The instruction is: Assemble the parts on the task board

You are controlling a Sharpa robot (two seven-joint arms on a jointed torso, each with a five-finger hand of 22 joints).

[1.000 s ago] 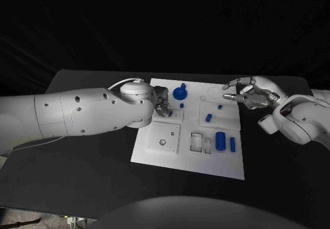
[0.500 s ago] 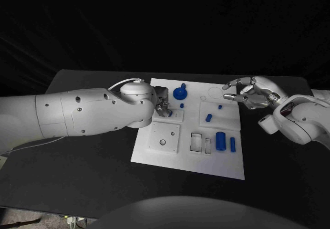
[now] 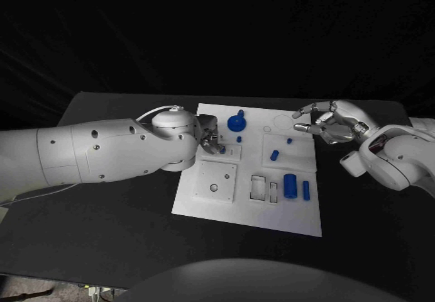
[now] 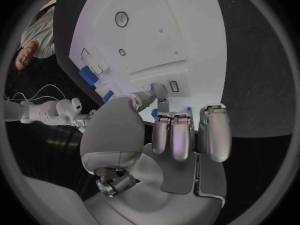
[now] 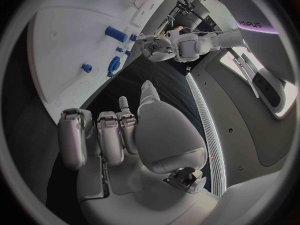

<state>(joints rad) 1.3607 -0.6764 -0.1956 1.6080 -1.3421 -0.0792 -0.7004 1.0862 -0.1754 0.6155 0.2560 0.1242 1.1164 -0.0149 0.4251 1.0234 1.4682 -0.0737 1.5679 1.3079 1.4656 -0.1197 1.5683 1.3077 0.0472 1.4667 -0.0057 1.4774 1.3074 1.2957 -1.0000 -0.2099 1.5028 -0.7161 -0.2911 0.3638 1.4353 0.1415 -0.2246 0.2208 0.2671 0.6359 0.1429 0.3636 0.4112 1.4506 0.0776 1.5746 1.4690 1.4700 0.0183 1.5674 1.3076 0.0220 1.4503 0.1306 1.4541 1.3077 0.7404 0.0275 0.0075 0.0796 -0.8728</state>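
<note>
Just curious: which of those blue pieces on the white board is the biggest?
The thick blue cylinder at the board's near right; the others are smaller pieces.

One white task board [image 3: 227, 204] on the table, about seven blue parts [image 3: 290, 185] showing, and two hands.

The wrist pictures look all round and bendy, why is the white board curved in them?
In the left wrist view the fisheye lens bends the straight edges of the task board, and a dark frame rings the circle; the right wrist view curves the board the same way. In the head view its edges run straight, bright white against the black table.
</note>
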